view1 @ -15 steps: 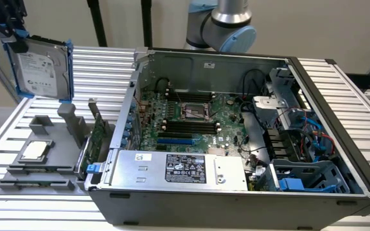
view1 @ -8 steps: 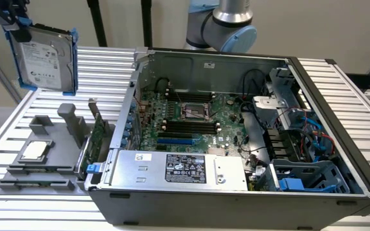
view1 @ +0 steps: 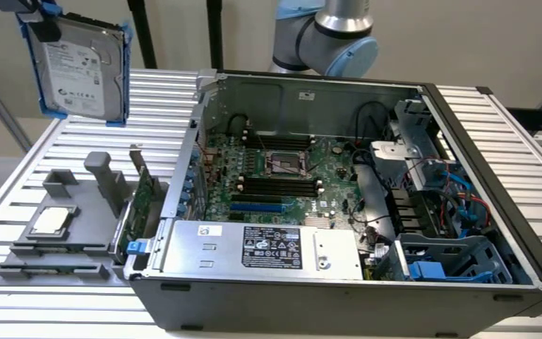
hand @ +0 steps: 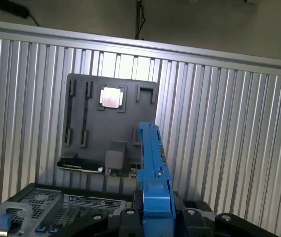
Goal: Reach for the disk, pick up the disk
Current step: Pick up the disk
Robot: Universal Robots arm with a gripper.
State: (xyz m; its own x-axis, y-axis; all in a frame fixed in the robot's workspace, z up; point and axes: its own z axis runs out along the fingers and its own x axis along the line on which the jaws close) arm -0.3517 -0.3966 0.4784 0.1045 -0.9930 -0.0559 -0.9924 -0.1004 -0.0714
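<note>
Pickup judged complete: the disk (view1: 78,67) hangs upright in its blue frame, well above the bench (view1: 497,127), at the exterior view's left. The pincer (hand: 158,217) is clamped on the frame's edge, and no part of the task appears outstanding.

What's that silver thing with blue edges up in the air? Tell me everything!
The disk is a flat silver-grey metal rectangle with a white label, clipped in a blue plastic frame. It hangs upright, clear of the slatted table, on the exterior view's left of the open computer case, gripped by the end effector.
</note>
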